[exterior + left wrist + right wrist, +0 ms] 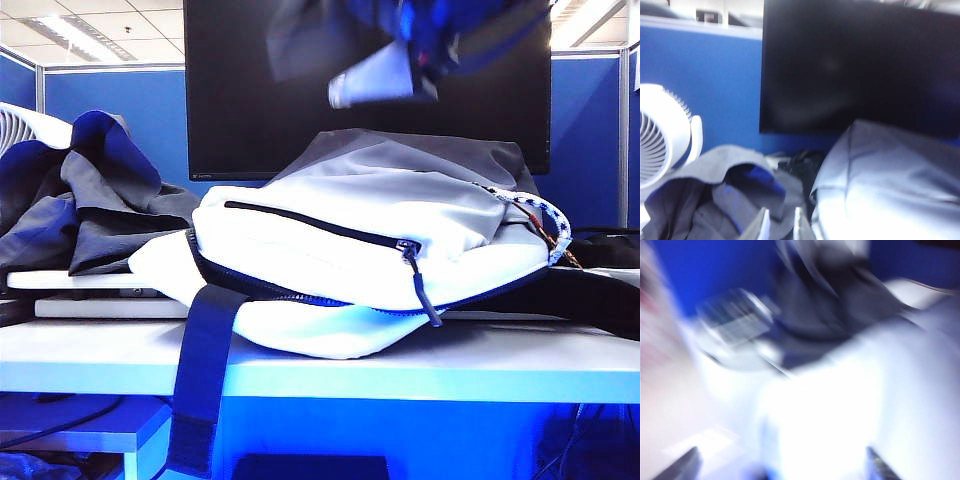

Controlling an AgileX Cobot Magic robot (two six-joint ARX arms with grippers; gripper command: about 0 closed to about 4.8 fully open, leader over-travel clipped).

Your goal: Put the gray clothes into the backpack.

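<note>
- Backpack (380, 250) lies flat on the white bench (420, 375), in front of the black monitor (240, 100). White and light-gray body, dark-gray upper panel, black front zipper shut, pull hanging down.
- Main zipper line along the backpack's lower edge shows blue lining; how far it gapes I cannot tell.
- One navy strap (205, 375) hangs off the backpack over the bench edge.
- Gray clothes (90, 205) are heaped just beside the backpack, on the side away from its rope-like cord; bluish inner sides show. Not in the backpack.
- White round fan (660, 140) sits behind the gray clothes, further from the backpack.
- Left claw (779, 225): fingertips close together, a narrow gap, nothing visibly between them. It hovers over the gray clothes (720, 200), with the backpack (890, 185) alongside.
- Right claw (780, 465): fingertips stand far apart, wide, nothing between them. The view is badly blurred; it is over the backpack's white fabric (850, 405).
- In the exterior view, a blurred arm (400, 50) hangs high above the backpack, in front of the monitor.
</note>
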